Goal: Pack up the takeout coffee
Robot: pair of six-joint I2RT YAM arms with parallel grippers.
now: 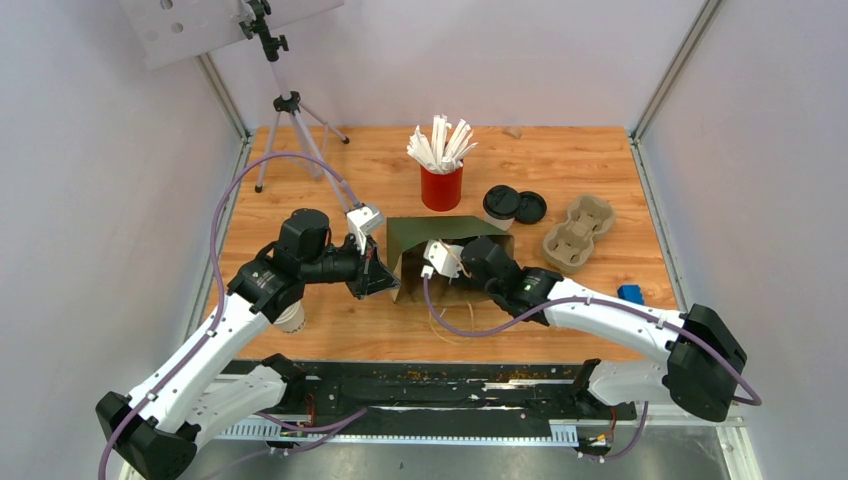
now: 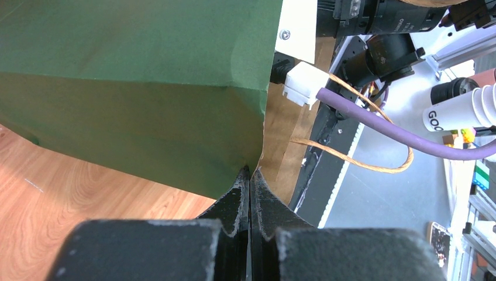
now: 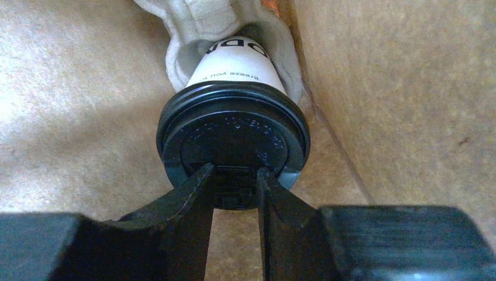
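Right wrist: right gripper (image 3: 234, 173) tight on takeout coffee (image 3: 234, 126) inside paper bag (image 3: 409, 88)

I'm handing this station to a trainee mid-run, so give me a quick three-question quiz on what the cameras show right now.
1. True or false: the left gripper is shut on an edge of the green paper bag.
2. What does the right gripper grip inside the bag? A) a bag handle B) the black lid of the takeout coffee C) a loose napkin
3. In the top view, what holds the white sticks behind the bag?

Key: 1 true; 2 B; 3 the red cup.
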